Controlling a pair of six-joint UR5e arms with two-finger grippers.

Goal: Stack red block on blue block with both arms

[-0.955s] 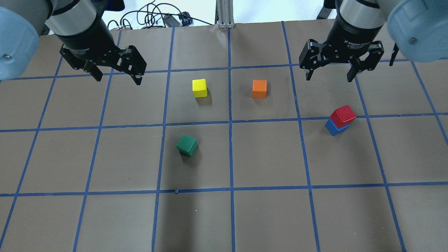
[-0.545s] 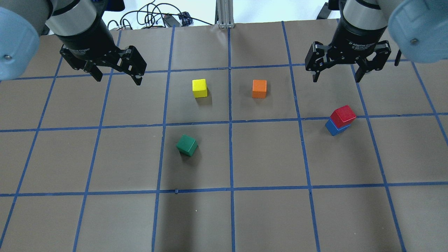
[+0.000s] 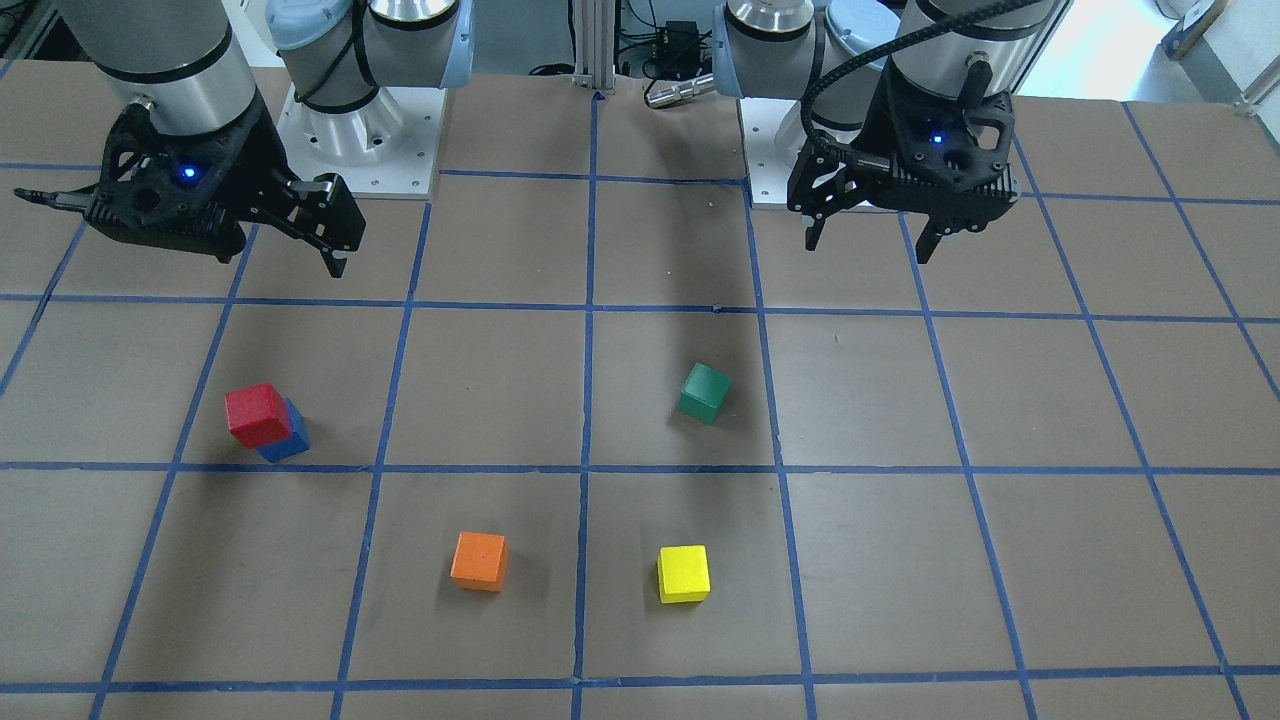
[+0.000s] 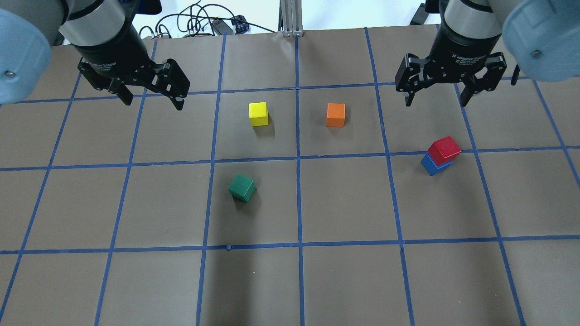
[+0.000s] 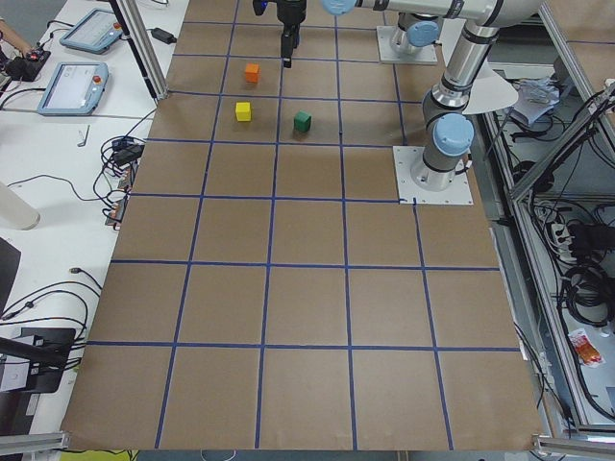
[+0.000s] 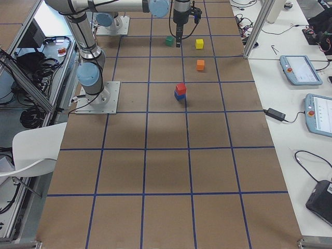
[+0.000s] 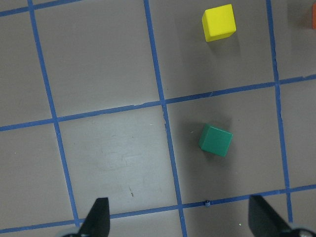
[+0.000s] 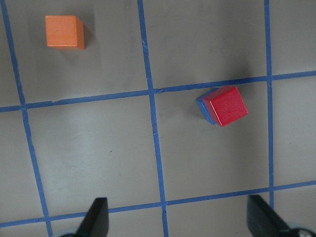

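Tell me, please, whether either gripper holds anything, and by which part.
Nothing is held: the left gripper and right gripper are open and empty; the red block rests on the blue block.

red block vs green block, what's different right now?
Colour: the red block is red, the green block is green. Support: the red block rests on the blue block, slightly offset, while the green block sits directly on the table. Side: the red block is on the robot's right half and the green block is left of centre. Shared: same-size cubes, neither held.
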